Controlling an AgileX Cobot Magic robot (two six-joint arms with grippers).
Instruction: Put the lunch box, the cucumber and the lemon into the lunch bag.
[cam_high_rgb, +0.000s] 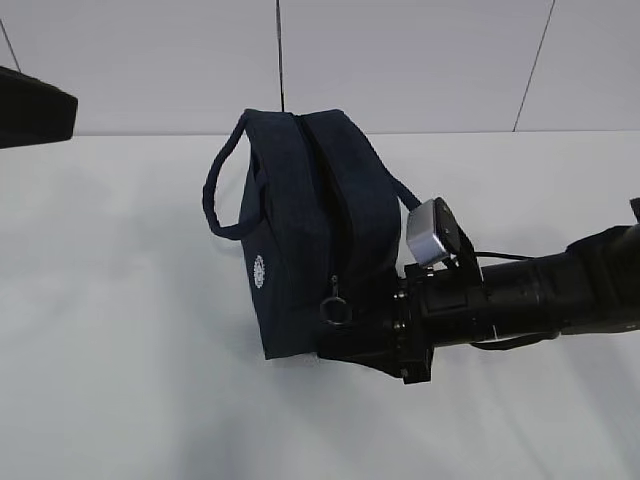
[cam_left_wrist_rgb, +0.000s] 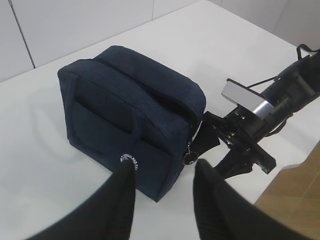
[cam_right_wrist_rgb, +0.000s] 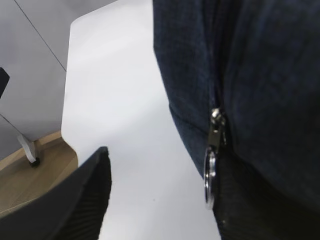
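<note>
The lunch bag (cam_high_rgb: 300, 235) is seen standing upright on the white table (cam_high_rgb: 120, 330), and its zipper appears to be open along the top and down the end. The ring pull (cam_high_rgb: 336, 311) hangs at the lower end of the zipper, on the side facing the right arm. The lunch box, the cucumber and the lemon are not visible in any view, so it cannot be told where they are.

The right gripper (cam_left_wrist_rgb: 227, 147) is placed just beside the ring pull, with its jaws apart; nothing is grasped yet. In the right wrist view the ring hangs close to one finger, between the two. The left gripper (cam_left_wrist_rgb: 160, 192) is held above the table well away from the bag, half open and empty.

The step in hand is judged to be the grasping of the ring pull so that the bag can be zipped shut. The ring should be centred between the jaws before they are closed, because it is thin and swings freely. The bag should probably be steadied by the left gripper, otherwise it may be dragged or tipped when the zipper is pulled.
</note>
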